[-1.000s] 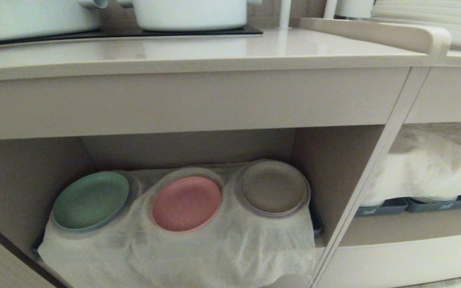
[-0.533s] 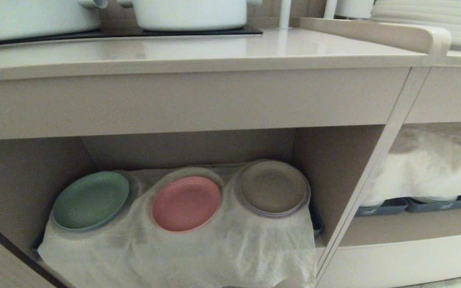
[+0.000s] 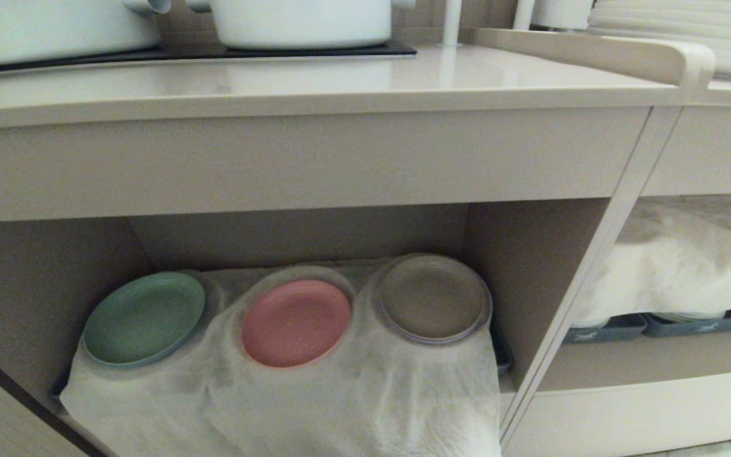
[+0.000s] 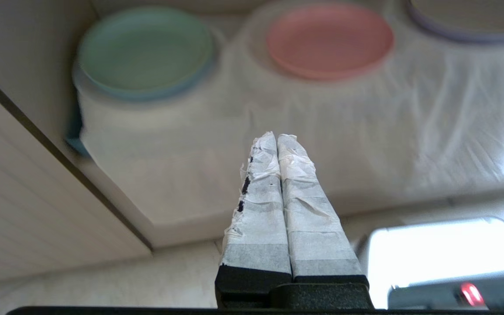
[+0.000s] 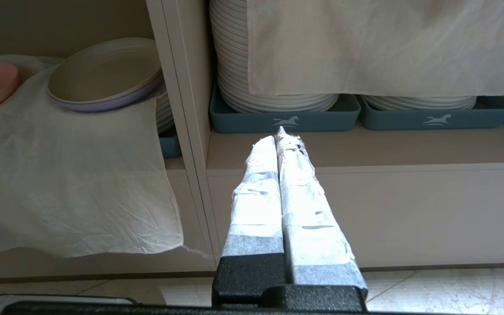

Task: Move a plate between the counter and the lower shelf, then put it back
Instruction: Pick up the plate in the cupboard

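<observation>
Pink plate [image 3: 296, 322] on cloth-covered stack in lower shelf [image 3: 530, 266], between green plate [image 3: 144, 318] and grey-brown plate [image 3: 434, 298]; stacks hidden under cloth [image 3: 340, 406]; left gripper [image 4: 277, 139] and right gripper [image 5: 278, 136] closed, empty, outside head view.

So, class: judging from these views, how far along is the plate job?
Nothing looks done yet: the pink plate lies on the white cloth in the lower shelf, between the green plate and the grey-brown plate. In hand: the left tool, shut and empty, points toward the plates. Left: lift it onto the counter, then return it.
</observation>
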Tool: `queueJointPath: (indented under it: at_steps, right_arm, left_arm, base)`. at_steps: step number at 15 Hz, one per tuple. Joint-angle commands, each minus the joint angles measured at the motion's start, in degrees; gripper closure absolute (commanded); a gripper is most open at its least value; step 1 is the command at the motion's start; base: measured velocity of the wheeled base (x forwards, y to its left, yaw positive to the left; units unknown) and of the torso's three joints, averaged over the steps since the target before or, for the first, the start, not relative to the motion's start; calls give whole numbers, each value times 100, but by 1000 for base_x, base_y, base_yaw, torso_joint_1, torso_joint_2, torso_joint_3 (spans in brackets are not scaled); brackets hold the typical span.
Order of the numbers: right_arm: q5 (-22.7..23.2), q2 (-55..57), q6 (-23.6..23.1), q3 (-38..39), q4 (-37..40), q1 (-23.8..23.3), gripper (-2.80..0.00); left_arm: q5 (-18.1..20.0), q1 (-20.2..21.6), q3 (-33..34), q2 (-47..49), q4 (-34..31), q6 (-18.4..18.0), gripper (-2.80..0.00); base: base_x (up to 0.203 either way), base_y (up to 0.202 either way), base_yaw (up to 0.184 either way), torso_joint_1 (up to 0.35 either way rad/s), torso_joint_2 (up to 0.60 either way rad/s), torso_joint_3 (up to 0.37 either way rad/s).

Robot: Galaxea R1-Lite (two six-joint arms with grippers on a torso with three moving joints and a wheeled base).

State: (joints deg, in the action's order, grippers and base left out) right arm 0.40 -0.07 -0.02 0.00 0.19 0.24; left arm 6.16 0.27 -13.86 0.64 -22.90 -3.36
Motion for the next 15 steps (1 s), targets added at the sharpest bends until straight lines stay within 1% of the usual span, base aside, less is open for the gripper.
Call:
queueJointPath:
  at_steps: [1, 6, 8, 10, 12, 15]
  right_arm:
    - [4, 7, -6, 0, -1, 2, 0]
    - [4, 7, -6, 0, 0, 2, 0]
    - [4, 7, -2, 0, 5, 7, 0]
    - [4, 7, -6, 0, 0, 2, 0]
    - [4, 7, -6, 0, -1, 2, 0]
    - [4, 7, -6, 0, -1, 2, 0]
  left_arm:
    - [110, 1, -187, 382, -186, -6, 0]
    - [666, 0, -509, 1727, -181, -7, 0]
    - [793, 0, -612, 2373, -137, -7, 0]
    - [853, -6, -626, 2989, 61, -13, 0]
    - [941, -8, -562, 3592, 518, -12, 0]
    - [1012, -9, -311, 4687, 1666, -8, 0]
  base:
    - [0, 0, 0, 0, 0, 0]
    - [0, 0, 0, 0, 0, 0]
    - [0, 0, 0, 0, 0, 0]
    - [0, 0, 0, 0, 0, 0]
    - [0, 0, 0, 0, 0, 0]
    - [0, 0, 0, 0, 0, 0]
